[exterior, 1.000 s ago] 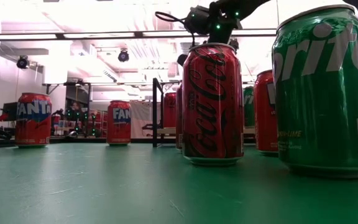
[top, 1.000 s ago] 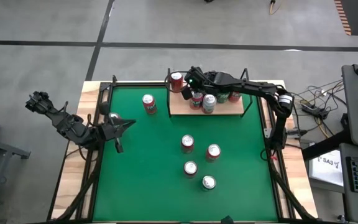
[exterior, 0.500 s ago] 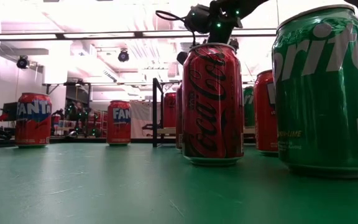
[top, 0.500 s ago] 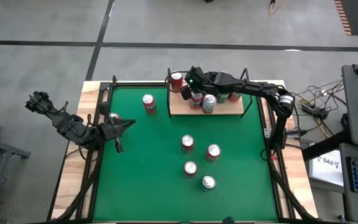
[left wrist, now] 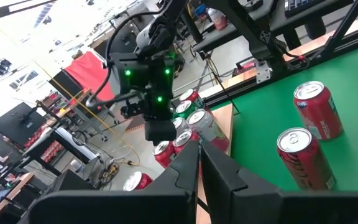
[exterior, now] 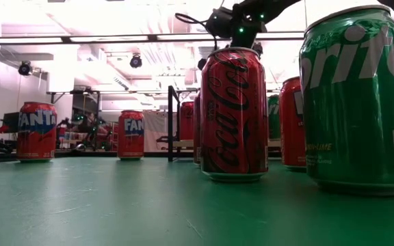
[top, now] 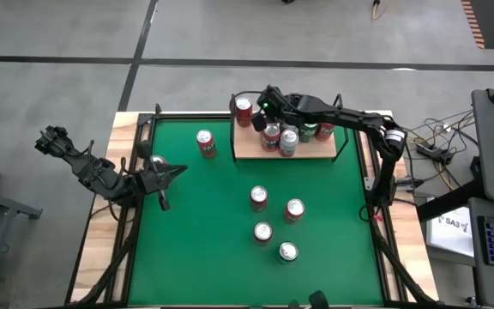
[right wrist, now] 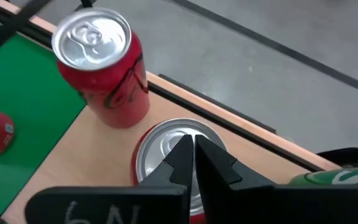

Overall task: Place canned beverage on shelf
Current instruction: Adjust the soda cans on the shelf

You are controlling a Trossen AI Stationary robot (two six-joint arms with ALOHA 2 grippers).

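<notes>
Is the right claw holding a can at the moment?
No: the right gripper is shut with nothing between its fingers, above a can's silver top on the shelf.

We see a green counter (top: 195, 240) carrying six cans: two Fanta cans (top: 205, 142) near the far edge and four cans (top: 273, 221) clustered mid-counter. The wooden shelf (top: 251, 148) at the back holds what look like seven cans (top: 283, 136).
</notes>
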